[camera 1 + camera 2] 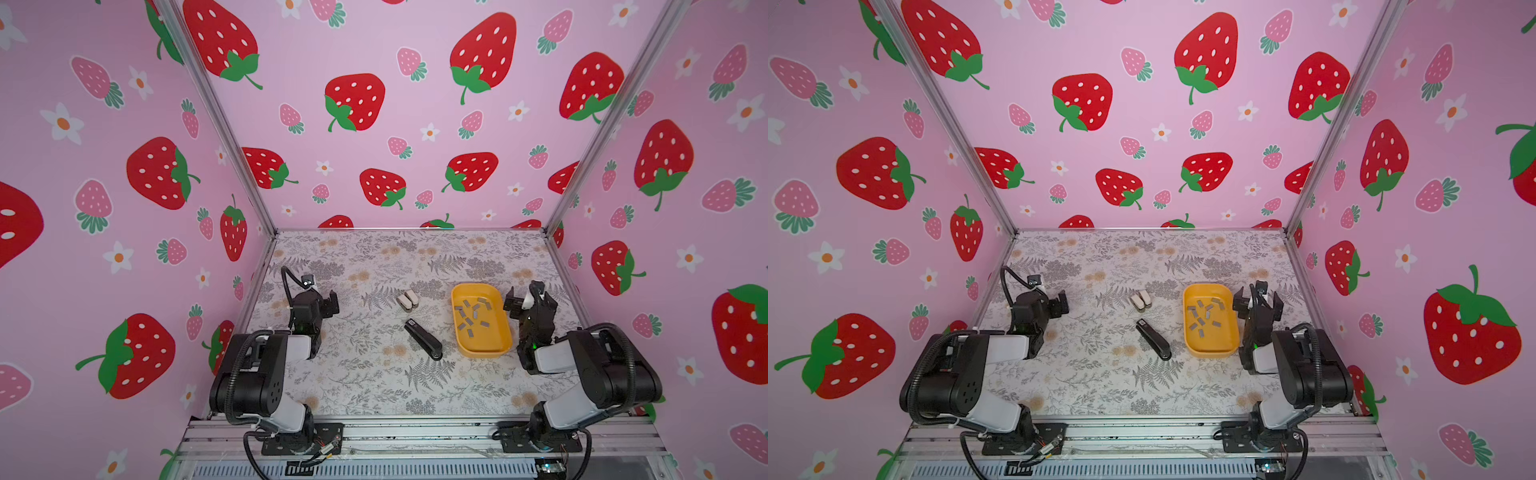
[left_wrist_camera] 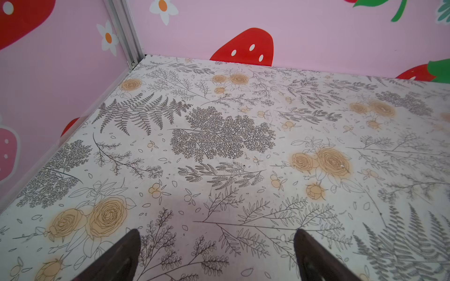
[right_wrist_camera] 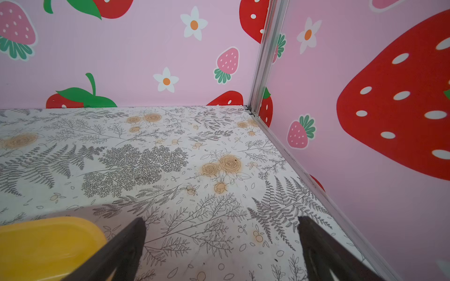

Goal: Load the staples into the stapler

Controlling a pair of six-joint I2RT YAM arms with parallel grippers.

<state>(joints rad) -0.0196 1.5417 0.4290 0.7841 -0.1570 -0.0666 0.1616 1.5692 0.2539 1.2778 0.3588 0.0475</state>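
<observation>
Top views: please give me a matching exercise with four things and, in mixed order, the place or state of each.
Things:
1. black stapler
2. staples
3. two beige items
4. right gripper

Places or states:
A. inside the yellow tray
B. open, holding nothing
C. side by side, farther back on the table
D. lying left of the tray

Pairs: 1-D, 2-A, 3-C, 4-B

The right gripper [image 3: 221, 221] — jaws wide apart — hovers over the floral tabletop [image 3: 170, 170], just beside the yellow tray [image 3: 43, 243].
</observation>
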